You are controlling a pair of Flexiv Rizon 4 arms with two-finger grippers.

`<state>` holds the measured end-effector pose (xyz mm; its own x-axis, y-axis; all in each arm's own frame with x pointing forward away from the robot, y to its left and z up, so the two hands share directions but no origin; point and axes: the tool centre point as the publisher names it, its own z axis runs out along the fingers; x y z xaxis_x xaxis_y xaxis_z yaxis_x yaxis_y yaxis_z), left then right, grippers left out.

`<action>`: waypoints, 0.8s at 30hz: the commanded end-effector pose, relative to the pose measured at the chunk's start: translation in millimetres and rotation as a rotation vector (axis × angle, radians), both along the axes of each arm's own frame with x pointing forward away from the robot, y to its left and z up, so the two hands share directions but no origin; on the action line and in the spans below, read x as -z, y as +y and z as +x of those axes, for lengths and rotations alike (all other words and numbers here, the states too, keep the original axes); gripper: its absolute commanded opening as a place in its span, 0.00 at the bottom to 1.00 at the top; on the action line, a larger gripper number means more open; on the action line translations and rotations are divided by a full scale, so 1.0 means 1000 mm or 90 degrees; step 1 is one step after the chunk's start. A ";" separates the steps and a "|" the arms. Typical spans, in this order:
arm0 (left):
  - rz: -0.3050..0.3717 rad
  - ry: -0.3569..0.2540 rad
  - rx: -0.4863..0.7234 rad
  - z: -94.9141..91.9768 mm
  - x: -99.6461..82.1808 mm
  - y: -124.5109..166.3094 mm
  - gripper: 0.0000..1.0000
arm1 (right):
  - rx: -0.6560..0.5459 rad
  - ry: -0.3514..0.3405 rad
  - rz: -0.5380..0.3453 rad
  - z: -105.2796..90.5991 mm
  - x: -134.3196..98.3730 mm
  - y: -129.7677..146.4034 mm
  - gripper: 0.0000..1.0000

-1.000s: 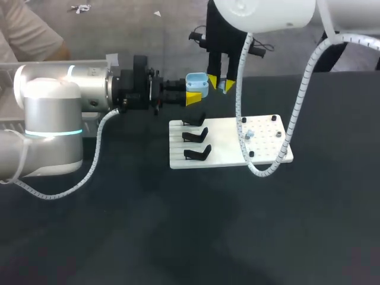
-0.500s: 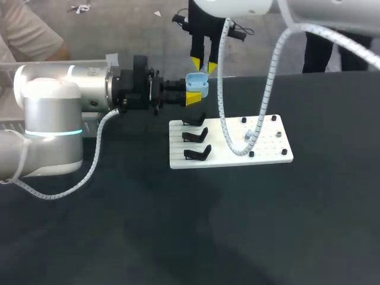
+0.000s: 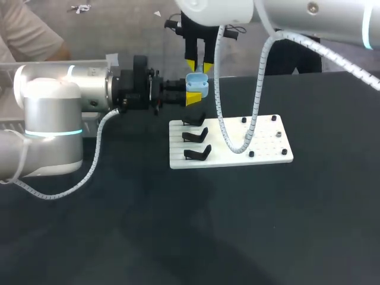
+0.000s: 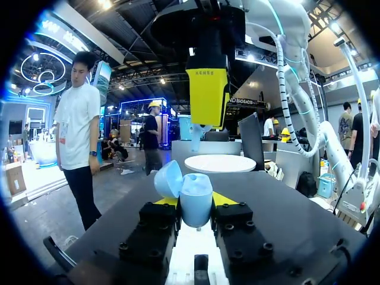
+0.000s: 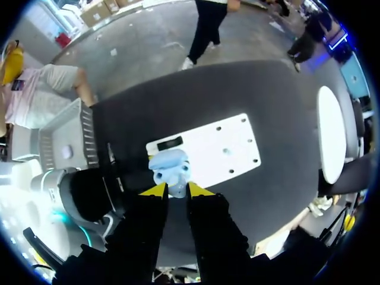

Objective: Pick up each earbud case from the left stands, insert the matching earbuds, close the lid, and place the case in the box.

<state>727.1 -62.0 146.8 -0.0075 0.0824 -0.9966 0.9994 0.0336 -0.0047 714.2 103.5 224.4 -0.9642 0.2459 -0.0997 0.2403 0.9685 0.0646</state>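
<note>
Earbud case [image 3: 198, 83], pale blue and with its lid [image 4: 168, 178] swung open, sits clenched in my left gripper [image 3: 193, 92] above the far edge of the desk [image 3: 249, 225], a little left of that edge's middle. My left arm [image 3: 53, 113] comes in level from the desk's left edge. In the left wrist view both yellow tips press the case's sides, with the case upright between them and its open mouth facing up. My right gripper [image 3: 198, 64] hangs straight down over the case, fingers [image 4: 208, 95] pointing at the opening, tips close above it; whether they touch it I cannot tell. A small pale-blue earbud [image 4: 198, 136] shows at those tips, pinched between the two fingers, which stand nearly together in the right wrist view with the case directly ahead of them. On the desk's far half, near its middle and just nearer than the held case, lies a flat white board [image 3: 267, 151]. Three black stands [image 3: 196, 136] sit in a column along the board's left part, and small black pegs [image 3: 252, 154] dot its right part. A white spiral-wrapped cable [image 3: 221, 119] from my right arm [image 3: 320, 18] droops in a loop in front of the board. The box [image 5: 62, 142], pale with ribbed walls, stands just past the desk's left edge, beside my left arm.
</note>
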 end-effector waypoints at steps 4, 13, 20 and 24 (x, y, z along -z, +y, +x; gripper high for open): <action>-0.003 -0.003 -0.004 -0.002 0.001 0.000 0.00 | -0.012 -0.006 -0.012 -0.005 0.006 -0.004 0.00; -0.003 -0.003 -0.004 -0.002 0.001 0.000 0.00 | -0.029 -0.010 -0.025 -0.006 0.008 -0.002 0.00; -0.003 -0.003 -0.004 -0.002 0.001 0.000 0.00 | -0.038 -0.010 -0.030 -0.006 0.012 -0.001 0.00; -0.003 -0.003 -0.004 -0.002 0.001 0.000 0.00 | -0.041 -0.010 -0.032 -0.006 0.014 0.000 0.00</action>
<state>727.1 -62.0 146.9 -0.0075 0.0824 -0.9966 0.9994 0.0336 -0.0047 708.5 102.8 211.6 -0.9760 0.1790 -0.1240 0.1780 0.9838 0.0195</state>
